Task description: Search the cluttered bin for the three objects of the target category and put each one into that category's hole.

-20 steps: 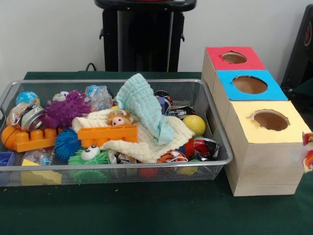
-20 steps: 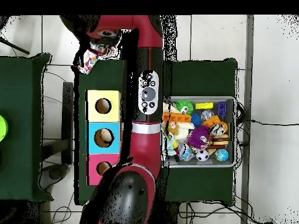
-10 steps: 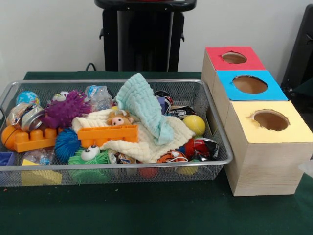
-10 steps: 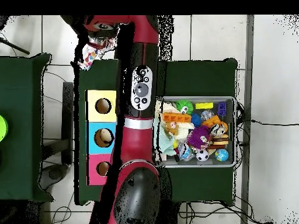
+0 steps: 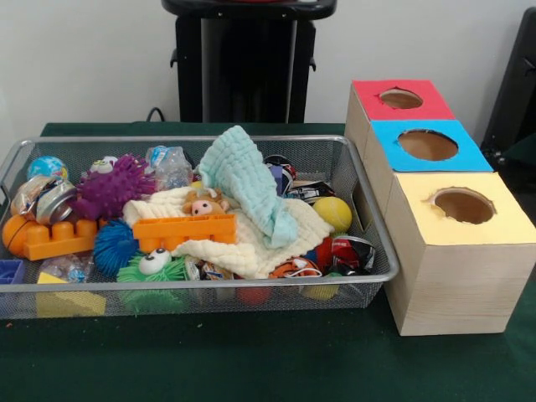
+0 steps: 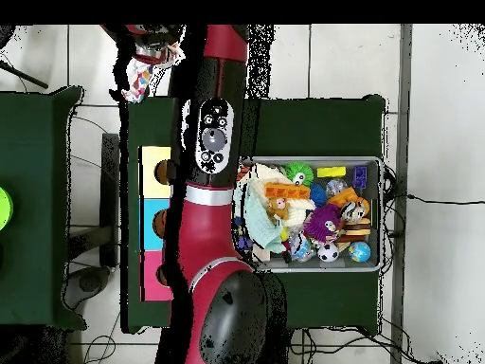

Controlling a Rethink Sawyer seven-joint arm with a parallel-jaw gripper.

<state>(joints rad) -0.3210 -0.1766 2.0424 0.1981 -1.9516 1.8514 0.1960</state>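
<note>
A: Well, where's the gripper?
B: Overhead only. It's out past the yellow end of the box row, closed on one printed wrapper, I think; it's ragged there.
A: Holes?
B: Three boxes, three holes. The yellow hole is nearest, toward the base from the wrapper. Can't tell which hole is right.
A: Bin?
B: One wire bin, two cloths. Can't count other wrappers.
</note>
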